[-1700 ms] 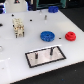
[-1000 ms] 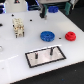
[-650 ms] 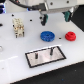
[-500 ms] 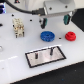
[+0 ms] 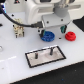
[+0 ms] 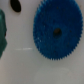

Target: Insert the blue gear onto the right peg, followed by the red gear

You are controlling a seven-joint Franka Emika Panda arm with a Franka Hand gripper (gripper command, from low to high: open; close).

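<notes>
gripper (image 5: 55, 31): above the wide bright-blue toothed plastic gear (image 5: 48, 36), opening cannot be told | small red toothed gear (image 5: 70, 36): on white table (image 5: 15, 57), beside blue | writing: none legible

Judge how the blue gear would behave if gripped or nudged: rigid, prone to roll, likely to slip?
The blue gear lies flat on the white table, so it would probably slide, not roll. It looks like hard moulded plastic, likely stiff and light. Its toothed rim may aid grip, though the blur hides detail.
</notes>
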